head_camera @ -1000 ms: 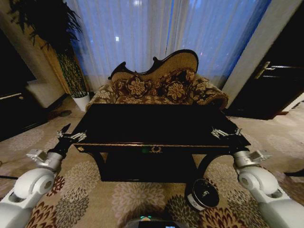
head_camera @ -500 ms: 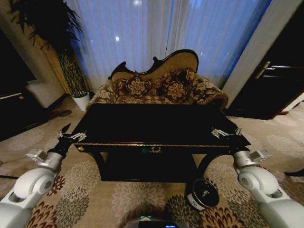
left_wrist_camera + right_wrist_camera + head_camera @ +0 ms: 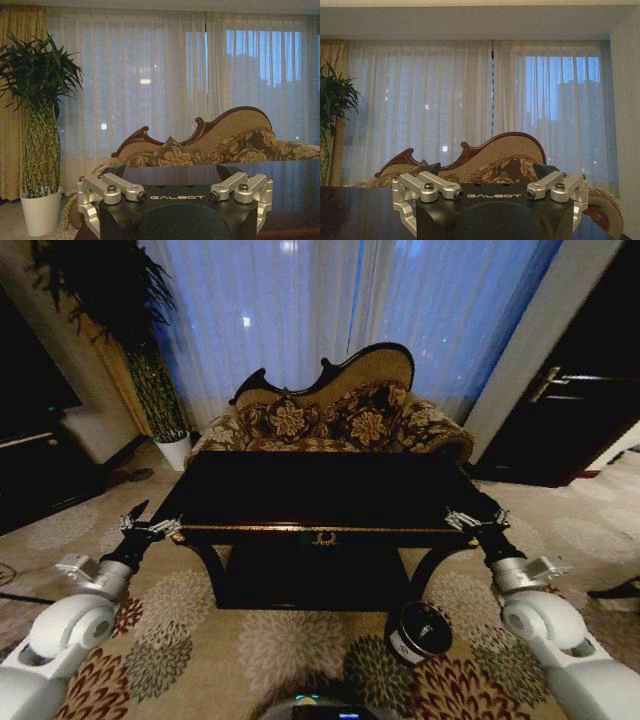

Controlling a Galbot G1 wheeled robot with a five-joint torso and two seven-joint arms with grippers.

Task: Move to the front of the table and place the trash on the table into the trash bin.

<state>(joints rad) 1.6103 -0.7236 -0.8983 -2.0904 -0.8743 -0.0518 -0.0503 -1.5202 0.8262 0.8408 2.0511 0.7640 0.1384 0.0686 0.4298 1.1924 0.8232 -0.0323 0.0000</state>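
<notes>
The glossy black table (image 3: 320, 490) with gold trim stands straight ahead, its front edge facing me. On its dark top I cannot make out the trash. The small black trash bin (image 3: 420, 632) with a round white label sits on the carpet by the table's front right leg. My left gripper (image 3: 148, 528) hovers off the table's front left corner, open and empty. At the front right corner my right gripper (image 3: 478, 520) is open and empty too. The left wrist view has its gripper (image 3: 172, 172) facing the sofa and window; the right wrist view's gripper (image 3: 487, 170) faces the sofa and window.
A brown floral sofa (image 3: 330, 420) stands right behind the table before the curtained window. A tall potted plant (image 3: 150, 390) is at the back left, dark furniture (image 3: 30, 475) at the left, a dark door (image 3: 580, 410) at the right. Patterned carpet lies around the table.
The whole head picture has shifted: table and bin now sit slightly higher in it, so the camera has moved. Both arms hold the same pose.
</notes>
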